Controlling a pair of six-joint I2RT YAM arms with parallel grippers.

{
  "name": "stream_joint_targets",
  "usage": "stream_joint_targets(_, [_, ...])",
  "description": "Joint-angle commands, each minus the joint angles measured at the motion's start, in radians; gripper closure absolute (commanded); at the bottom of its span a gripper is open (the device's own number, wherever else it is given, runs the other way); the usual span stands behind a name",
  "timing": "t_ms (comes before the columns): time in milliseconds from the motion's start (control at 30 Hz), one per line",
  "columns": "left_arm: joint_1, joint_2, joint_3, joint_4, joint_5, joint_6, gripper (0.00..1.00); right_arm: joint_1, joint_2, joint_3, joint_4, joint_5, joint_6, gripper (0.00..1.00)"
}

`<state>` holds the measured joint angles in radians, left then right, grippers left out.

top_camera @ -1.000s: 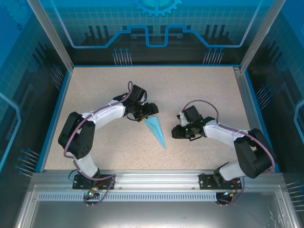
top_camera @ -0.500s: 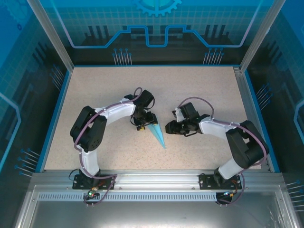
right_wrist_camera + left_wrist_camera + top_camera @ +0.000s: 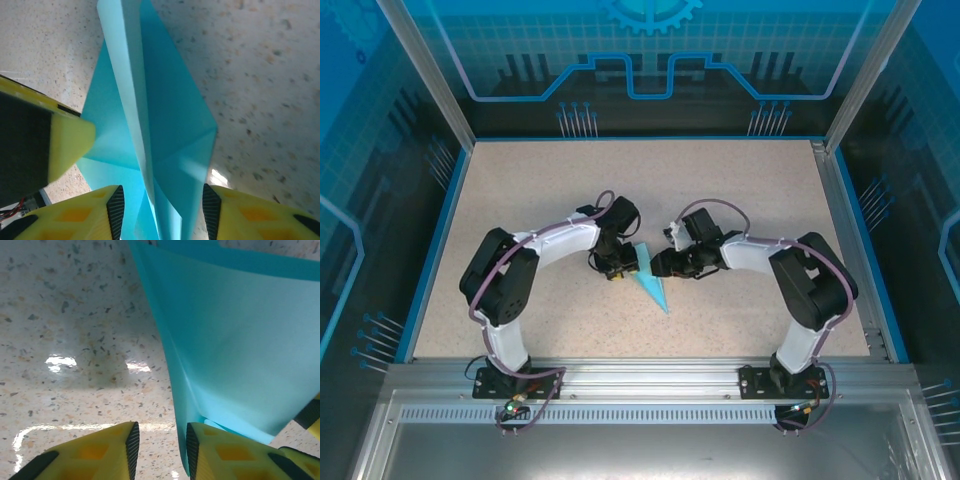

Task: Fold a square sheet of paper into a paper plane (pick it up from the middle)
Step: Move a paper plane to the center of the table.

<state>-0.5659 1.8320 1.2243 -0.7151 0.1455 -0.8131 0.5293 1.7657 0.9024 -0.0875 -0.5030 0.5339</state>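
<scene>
Light-blue paper plane (image 3: 651,286) lies on the speckled bench (image 3: 740,190), nose toward the near edge, tail between both sets of jaws; left jaws narrow, paper edge just inside one pad (image 3: 192,447), not clamped; from above the plane reads flat; right wrist view shows its centre fold standing up, right jaws parted astride it.
</scene>
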Motion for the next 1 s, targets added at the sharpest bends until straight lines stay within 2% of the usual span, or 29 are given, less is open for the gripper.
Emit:
stream_joint_targets(0, [0.002,-0.043,-0.025,0.007,-0.017,-0.011,0.66,0.018,0.031,0.039,-0.001,-0.059,-0.030,0.51])
stream_joint_targets(267, [0.001,-0.038,-0.021,0.004,-0.026,0.000,0.66,0.031,0.041,0.034,-0.015,-0.066,-0.046,0.51])
stream_joint_targets(400, [0.002,-0.039,-0.023,0.009,-0.027,-0.003,0.66,0.032,0.016,0.012,-0.021,-0.028,-0.048,0.50])
stream_joint_targets(600, [0.002,-0.041,-0.031,0.021,-0.024,-0.007,0.67,0.040,0.026,0.026,-0.047,-0.093,-0.078,0.50])
stream_joint_targets(833, [0.002,-0.039,-0.028,0.028,-0.021,-0.008,0.67,0.064,0.038,0.027,-0.047,-0.073,-0.072,0.56])
stream_joint_targets(967, [0.001,-0.044,-0.034,0.028,-0.021,-0.010,0.67,0.074,0.052,0.030,-0.052,-0.059,-0.072,0.62])
